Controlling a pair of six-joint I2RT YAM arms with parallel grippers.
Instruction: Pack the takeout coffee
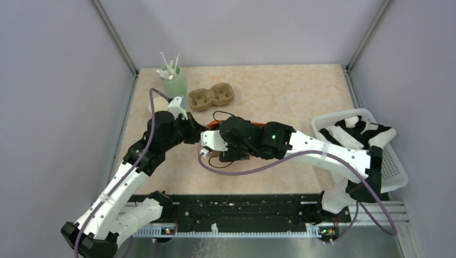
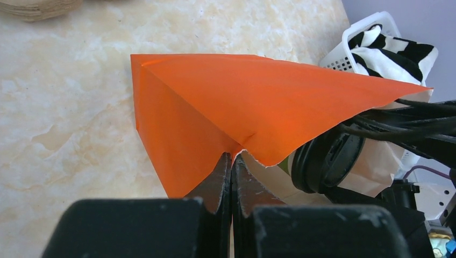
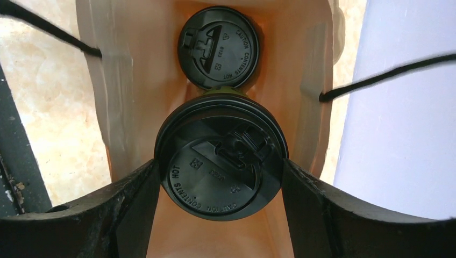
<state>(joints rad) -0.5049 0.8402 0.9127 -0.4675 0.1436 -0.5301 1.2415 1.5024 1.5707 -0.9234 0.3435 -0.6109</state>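
The right claw [image 3: 220,166] clasps the small olive-green and cream paper coffee cup with a round black plastic lid [image 3: 215,180] at the lid's rim, within the open mouth of the orange paper bag [image 2: 258,102]. A second black-lidded cup [image 3: 219,47] sits deeper inside. The left claw [image 2: 231,161], fully closed, pinches the bag's edge above the marbled beige counter [image 2: 70,118].

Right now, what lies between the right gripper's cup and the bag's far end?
A second black-lidded cup, already inside the bag, just beyond the held cup in the right gripper. The right wrist view shows it.
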